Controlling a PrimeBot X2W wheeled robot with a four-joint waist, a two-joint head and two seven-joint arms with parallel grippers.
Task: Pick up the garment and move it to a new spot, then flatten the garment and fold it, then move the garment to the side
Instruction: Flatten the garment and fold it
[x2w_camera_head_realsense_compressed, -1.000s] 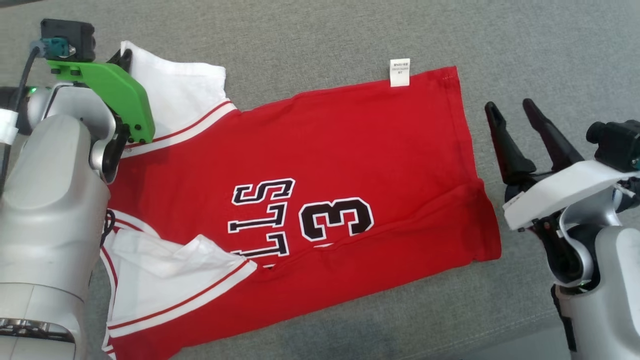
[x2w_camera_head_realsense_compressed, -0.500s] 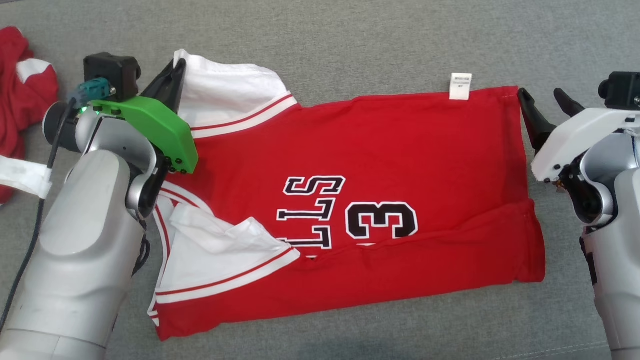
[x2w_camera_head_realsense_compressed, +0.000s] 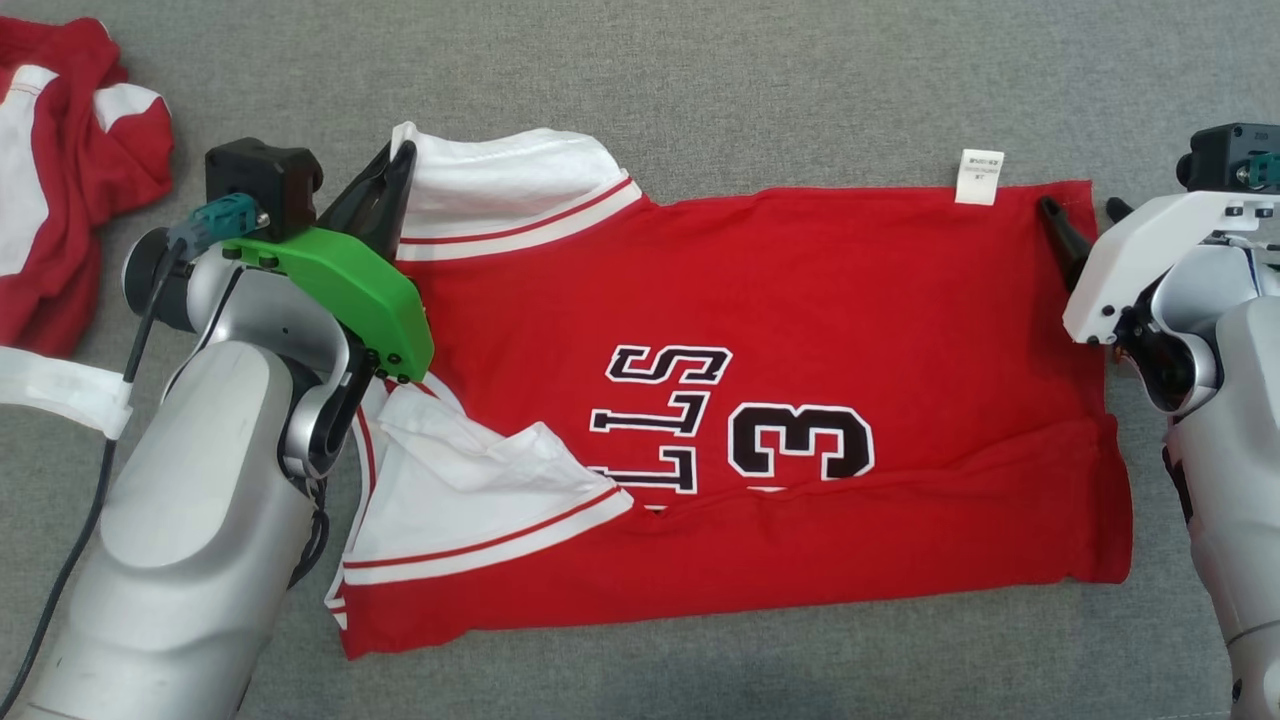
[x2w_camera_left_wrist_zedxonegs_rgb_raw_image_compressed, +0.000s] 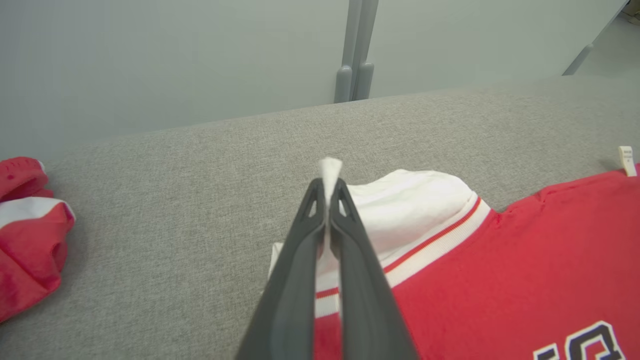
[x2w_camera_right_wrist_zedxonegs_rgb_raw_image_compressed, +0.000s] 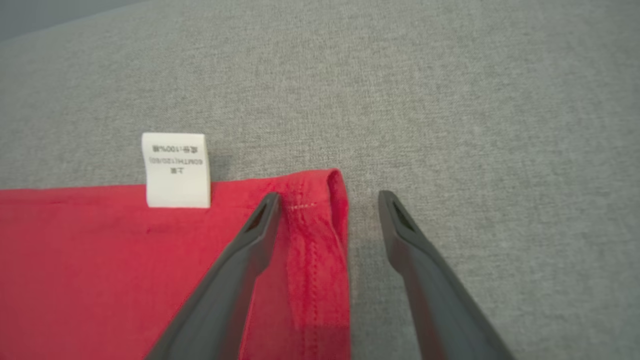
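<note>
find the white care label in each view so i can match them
head view: care label upper right, on the red jersey, at its far edge.
left wrist view: label at the far right edge.
right wrist view: label left of centre, beside the right gripper.
shared landmark: the jersey's red edge beneath it.

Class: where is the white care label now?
Head view: the white care label sticks out from the far edge of the red jersey, near its right corner, just left of the right gripper.
</note>
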